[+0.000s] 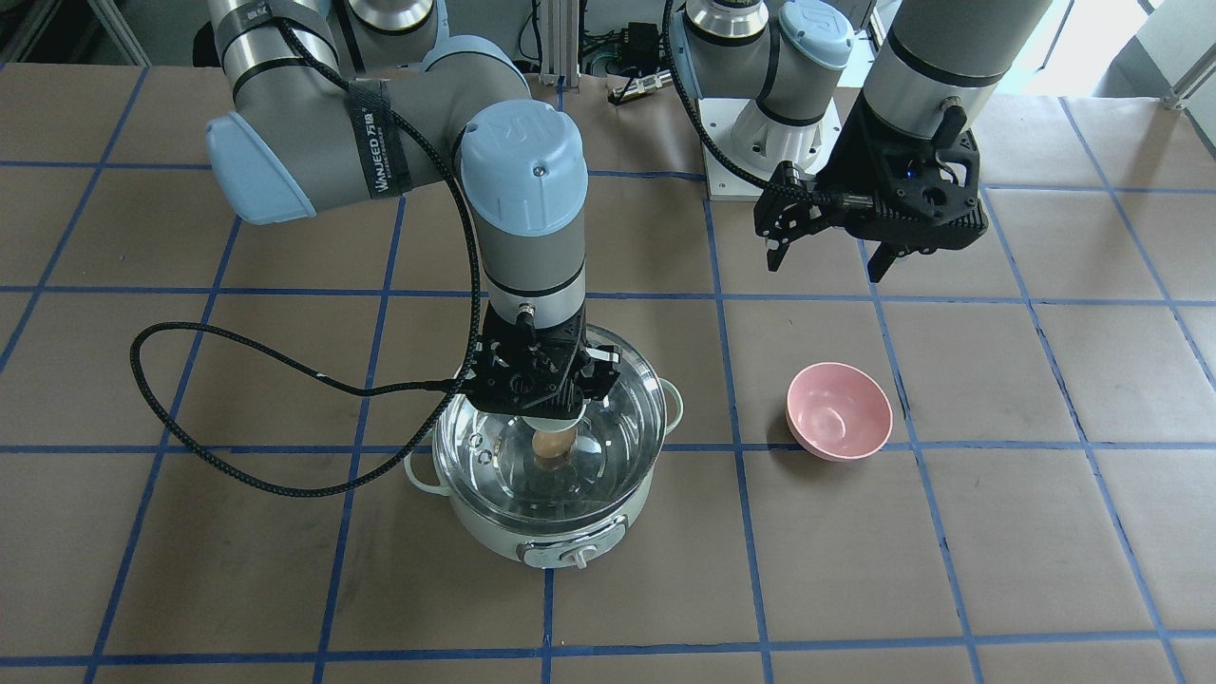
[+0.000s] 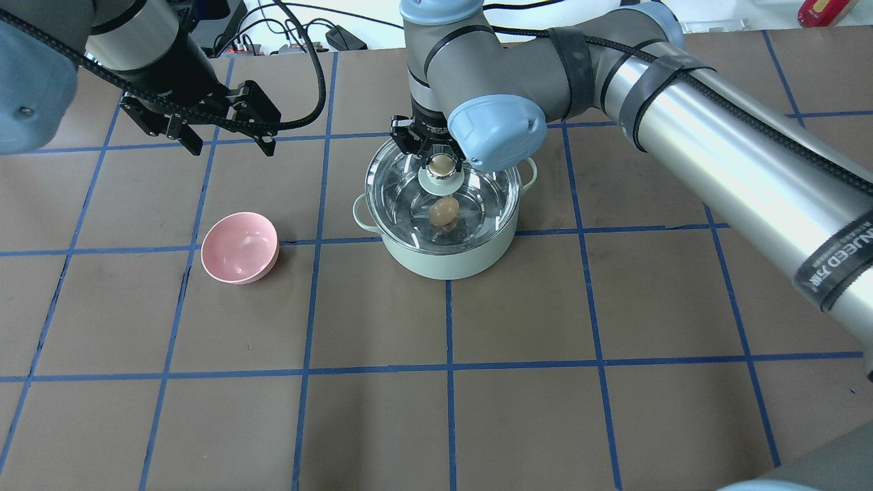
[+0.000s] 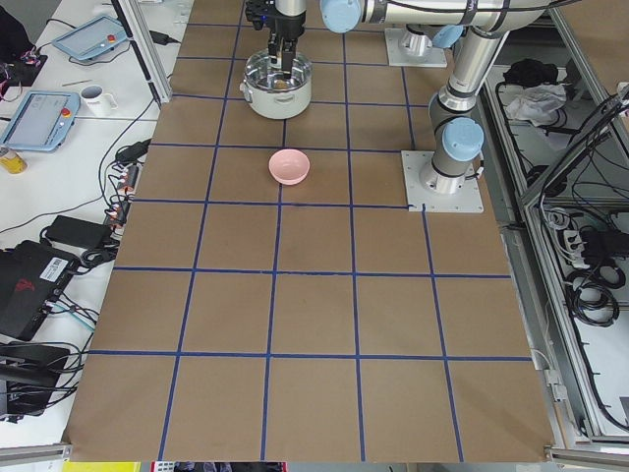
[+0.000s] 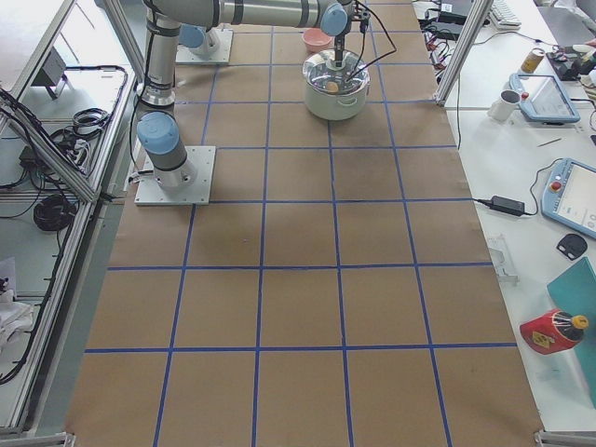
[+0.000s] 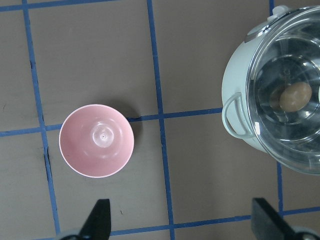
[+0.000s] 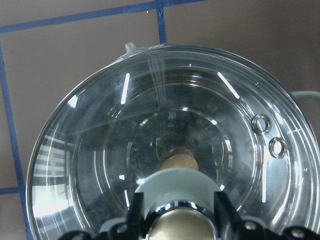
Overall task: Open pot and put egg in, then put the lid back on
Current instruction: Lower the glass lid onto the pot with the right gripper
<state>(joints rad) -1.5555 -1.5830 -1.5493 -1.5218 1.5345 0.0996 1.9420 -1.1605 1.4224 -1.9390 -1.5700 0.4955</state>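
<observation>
Six cameras cover the pot [image 2: 447,264].
Two look steeply down from opposite sides, two distantly along the desk [image 2: 436,409], two wrist cameras close by.

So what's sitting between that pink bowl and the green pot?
Nothing stands there: between the pink bowl and the pot there is only bare brown table crossed by blue tape lines, clearest in the overhead view.
</observation>
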